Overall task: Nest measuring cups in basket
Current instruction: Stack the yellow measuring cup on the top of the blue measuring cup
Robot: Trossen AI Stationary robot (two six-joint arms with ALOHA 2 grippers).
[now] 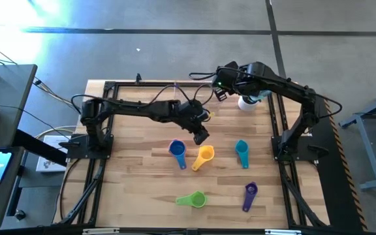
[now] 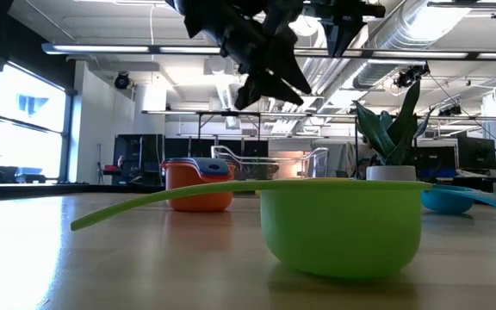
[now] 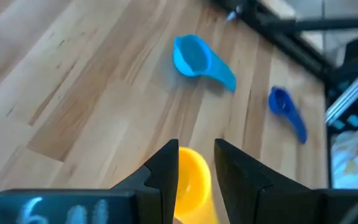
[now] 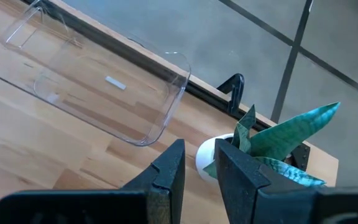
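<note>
My left gripper (image 1: pixel 201 136) hangs open by a narrow gap above the yellow cup (image 1: pixel 205 155), which shows between its fingers in the left wrist view (image 3: pixel 191 177). The blue cup (image 1: pixel 177 149) sits inside the orange cup (image 2: pixel 198 196). Teal (image 1: pixel 241 149), purple (image 1: pixel 250 190) and green (image 1: pixel 194 199) cups lie apart on the table. No red cup shows. The clear basket (image 4: pixel 86 81) stands at the far edge. My right gripper (image 1: pixel 220 90), open by a narrow gap, waits high near the basket and plant pot.
A white plant pot (image 1: pixel 247 102) with green leaves (image 4: pixel 278 134) stands at the far edge, right of the basket. Black frame rails (image 1: pixel 100 183) run along the table's sides. Bare wood lies at the near left (image 1: pixel 136 196).
</note>
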